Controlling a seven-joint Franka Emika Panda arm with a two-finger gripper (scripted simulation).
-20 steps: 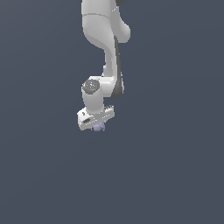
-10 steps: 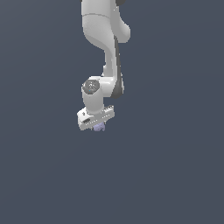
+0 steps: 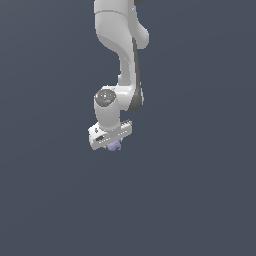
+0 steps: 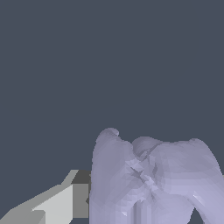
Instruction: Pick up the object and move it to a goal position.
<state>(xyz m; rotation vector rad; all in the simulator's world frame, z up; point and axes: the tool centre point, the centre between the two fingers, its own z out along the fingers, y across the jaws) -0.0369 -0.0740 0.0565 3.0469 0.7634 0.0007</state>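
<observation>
Surroundings: flat slate-blue backdrop point(image 3: 200, 200) fills both views; no table edge, horizon, wall or shadow can be made out, so it cannot be told whether anything rests on a surface.
Arm: glossy white Panda arm point(image 3: 117, 30) comes down from the top of the exterior view, with rounded links, a dark seam along the forearm and a grey disc-shaped joint cap point(image 3: 105, 97) at the wrist.
Gripper: white boxy gripper point(image 3: 112, 142) at the arm's lower end, tilted so its side toward the exterior view's left hangs lower.
Object: pale lavender object point(image 3: 115, 146), a small lumpy blob, sits directly under the gripper body and touches it, slightly toward the exterior view's right of the gripper's middle.
Object texture: matte, faceted and irregular, with rounded lobes and a creased hollow between them.
Exterior view only: whole arm, the gripper's tilt, and how tiny the blob is next to the gripper.
Wrist view only: object point(image 4: 153, 179) up close, filling much of the picture, with one grey-and-white blocky finger point(image 4: 65, 199) right against its side.
Finger state: one finger presses on the blob; the other finger is hidden, but the blob hangs at the fingertips, so the grip looks closed around it.
</observation>
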